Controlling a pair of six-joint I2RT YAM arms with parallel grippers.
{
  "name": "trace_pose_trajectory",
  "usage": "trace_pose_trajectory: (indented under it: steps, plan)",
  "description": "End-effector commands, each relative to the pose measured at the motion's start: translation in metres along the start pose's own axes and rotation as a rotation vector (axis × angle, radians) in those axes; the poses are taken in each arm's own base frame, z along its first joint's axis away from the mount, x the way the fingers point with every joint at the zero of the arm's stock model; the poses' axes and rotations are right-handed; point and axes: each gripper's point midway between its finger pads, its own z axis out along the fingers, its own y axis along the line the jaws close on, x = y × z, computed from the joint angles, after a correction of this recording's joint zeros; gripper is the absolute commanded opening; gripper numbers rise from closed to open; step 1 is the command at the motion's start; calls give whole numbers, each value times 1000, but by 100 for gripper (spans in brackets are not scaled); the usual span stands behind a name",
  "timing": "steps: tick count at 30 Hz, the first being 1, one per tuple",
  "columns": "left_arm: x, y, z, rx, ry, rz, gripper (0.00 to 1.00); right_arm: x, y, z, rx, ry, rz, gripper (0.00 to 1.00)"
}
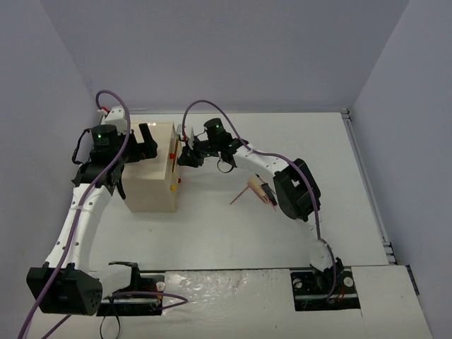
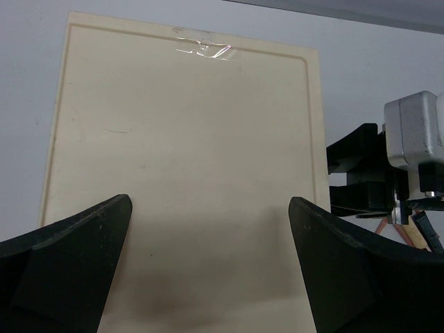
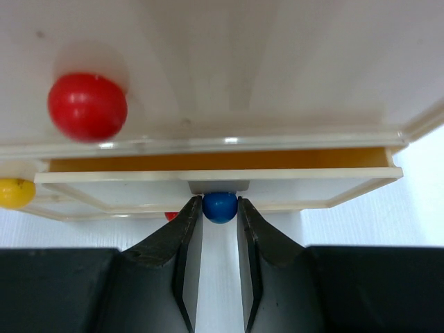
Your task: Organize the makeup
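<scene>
The cream box (image 1: pixel 152 173) with coloured knobs stands left of centre. My right gripper (image 1: pixel 185 154) is at its front face, and in the right wrist view it (image 3: pixel 220 209) is shut on a blue knob (image 3: pixel 220 205) of a drawer pulled slightly out. My left gripper (image 1: pixel 139 145) is open and empty over the box's top (image 2: pixel 187 152). Of the makeup, only a thin reddish-pink pencil (image 1: pixel 239 195), a beige piece (image 1: pixel 257 188) and a black piece show, lying on the table beside my right forearm. The palettes, compacts and card are out of view.
A red knob (image 3: pixel 87 106) and a yellow knob (image 3: pixel 14 193) sit on the box front. The white table (image 1: pixel 233 233) has grey walls on three sides. My right arm's elbow (image 1: pixel 296 187) is to the right of the pencil area.
</scene>
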Motion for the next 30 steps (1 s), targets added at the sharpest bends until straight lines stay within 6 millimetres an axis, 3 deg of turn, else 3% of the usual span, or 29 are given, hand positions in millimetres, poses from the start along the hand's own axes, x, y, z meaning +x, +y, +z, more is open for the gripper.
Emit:
trace_pose_trajectory:
  steps: [1, 16, 30]
  plan:
    - [48, 23, 3, -102, 180, -39, 97, -39, -23, -54, 86, -48, -65, 0]
    - [46, 24, 1, -109, 173, -36, 97, -23, -36, -107, 155, -20, -19, 0]
    - [46, 23, 1, -103, 169, -37, 97, -6, -29, -115, 164, 21, 24, 2]
